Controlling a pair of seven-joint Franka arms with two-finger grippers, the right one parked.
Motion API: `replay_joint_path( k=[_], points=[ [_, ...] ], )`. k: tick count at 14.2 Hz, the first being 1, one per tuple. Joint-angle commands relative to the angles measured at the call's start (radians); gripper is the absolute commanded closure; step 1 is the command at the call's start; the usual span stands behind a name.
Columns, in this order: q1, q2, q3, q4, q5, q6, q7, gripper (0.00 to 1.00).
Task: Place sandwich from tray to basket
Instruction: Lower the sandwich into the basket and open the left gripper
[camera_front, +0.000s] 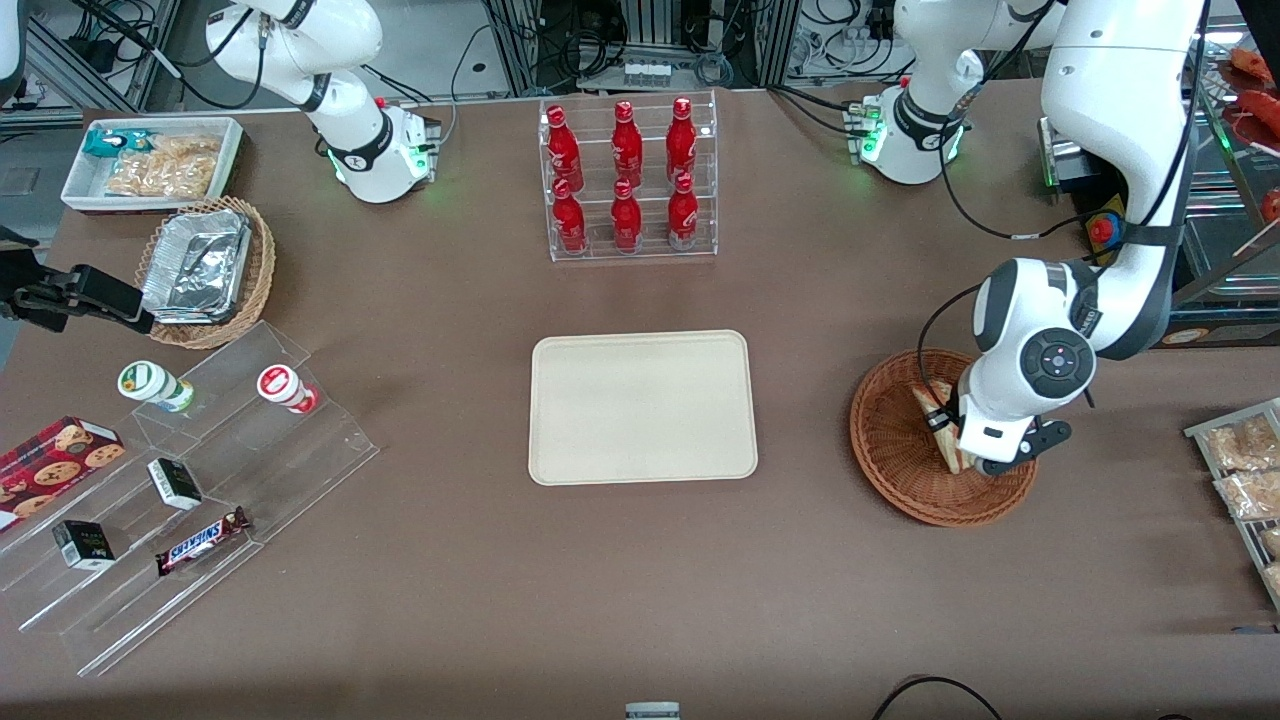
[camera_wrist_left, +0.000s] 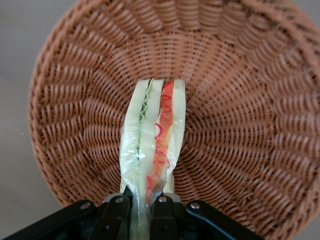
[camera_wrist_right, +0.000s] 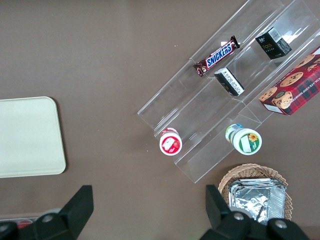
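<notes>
Placing step under way: left gripper (camera_wrist_left: 145, 198) pinched nearly closed on wrapped end of sandwich (camera_wrist_left: 150, 135), held over or in basket (camera_wrist_left: 235, 125), base contact unclear; next, ease down if needed, then release

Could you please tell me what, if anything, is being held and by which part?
The gripper, over the wicker basket, holds the sandwich by one end, where its clear wrapping narrows.

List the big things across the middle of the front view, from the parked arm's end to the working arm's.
Clear stepped rack, cream tray, brown basket with the gripper holding the sandwich within its outline, bin of wrapped food.
</notes>
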Motion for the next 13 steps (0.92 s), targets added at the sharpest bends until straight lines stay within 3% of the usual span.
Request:
replay_joint_path(
  k=[1, 4, 7, 10, 11, 12, 13],
  points=[
    [0.013, -0.004, -0.012, -0.028, -0.009, 0.021, 0.005, 0.88],
    [0.013, 0.004, -0.012, -0.022, -0.012, 0.021, -0.010, 0.88],
    [0.014, 0.010, -0.012, 0.003, -0.088, 0.019, -0.056, 0.89],
    [0.013, 0.015, -0.012, 0.003, -0.092, 0.019, -0.067, 0.88],
    [0.013, 0.016, -0.010, 0.003, -0.092, 0.018, -0.064, 0.83],
    [0.014, 0.021, -0.010, 0.004, -0.090, 0.018, -0.059, 0.65],
    [0.013, 0.027, -0.010, 0.008, -0.090, 0.016, -0.053, 0.28]
  ],
)
